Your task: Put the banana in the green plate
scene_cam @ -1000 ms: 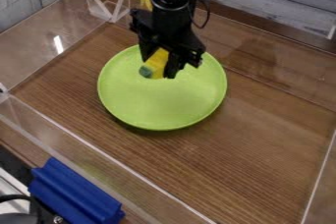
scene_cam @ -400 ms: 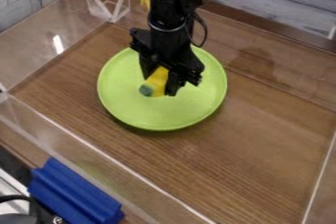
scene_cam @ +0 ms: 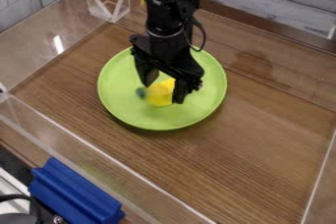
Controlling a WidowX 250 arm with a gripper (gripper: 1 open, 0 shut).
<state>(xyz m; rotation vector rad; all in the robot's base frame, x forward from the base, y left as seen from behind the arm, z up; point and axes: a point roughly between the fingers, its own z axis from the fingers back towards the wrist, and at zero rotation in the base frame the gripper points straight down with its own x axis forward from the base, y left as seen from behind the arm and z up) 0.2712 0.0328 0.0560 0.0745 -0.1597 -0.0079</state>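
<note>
Shifted a bit since the earlier frame: the black gripper, whose fingers are now spread wider, one to each side of the banana, where they were closed in around it before. The banana can be seen more fully now too, a bright yellow shape with a dark greenish tip poking out toward the left. It's lying on the green plate, a little above the middle of the frame, at about the centre of the plate. The jaws look open, pretty wide, and no squeeze on the banana can be made out, though whether either finger is just brushing its side can't really be told from this view. The rest of the black arm is seen coming down from the top of the frame, with part of the plate's upper edge hidden behind the gripper. The plate itself hasn't been moved, still sat on the brown wooden table. Down in the lower left corner, a blue block-like object can be spotted, well apart from the plate.
</note>
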